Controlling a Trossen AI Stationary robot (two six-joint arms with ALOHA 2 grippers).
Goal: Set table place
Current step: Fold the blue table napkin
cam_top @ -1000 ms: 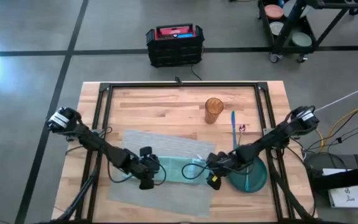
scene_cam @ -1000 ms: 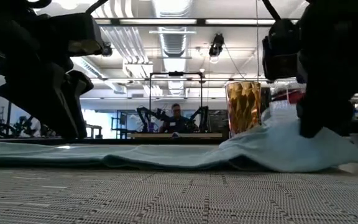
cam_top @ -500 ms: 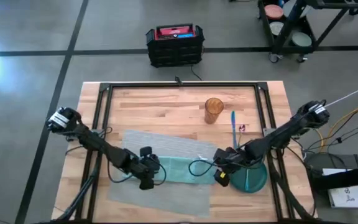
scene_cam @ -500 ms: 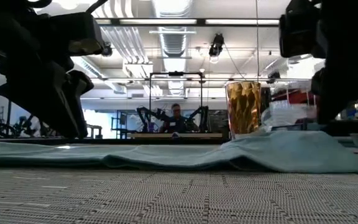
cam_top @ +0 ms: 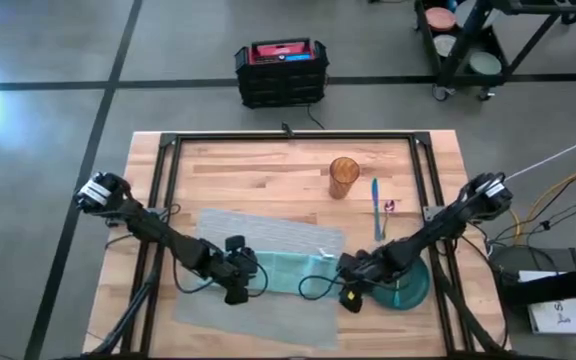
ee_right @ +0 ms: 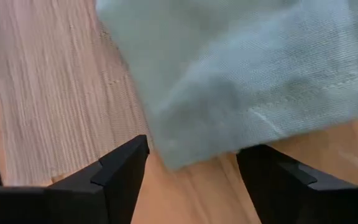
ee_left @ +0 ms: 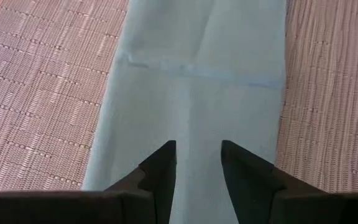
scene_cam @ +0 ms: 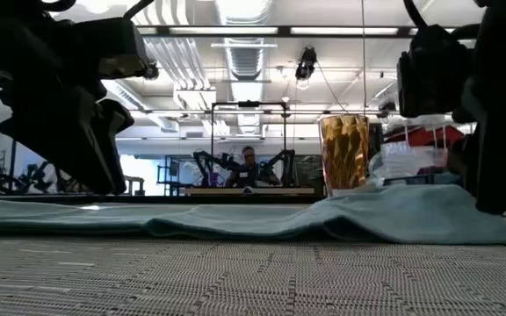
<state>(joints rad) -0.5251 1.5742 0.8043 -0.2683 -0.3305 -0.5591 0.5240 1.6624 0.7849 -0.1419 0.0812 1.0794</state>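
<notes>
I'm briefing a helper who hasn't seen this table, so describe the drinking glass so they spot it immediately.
On the wooden table, look beyond the grey placemat, toward the far edge. The glass stands upright on bare wood beside a blue utensil; it is the only amber, see-through thing there.

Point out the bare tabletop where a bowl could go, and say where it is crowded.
Free: the planks between the far rail and the placemat, left of the amber glass. Crowded: the near right, where the napkin, green plate, blue utensil and the right gripper sit close together.
</notes>
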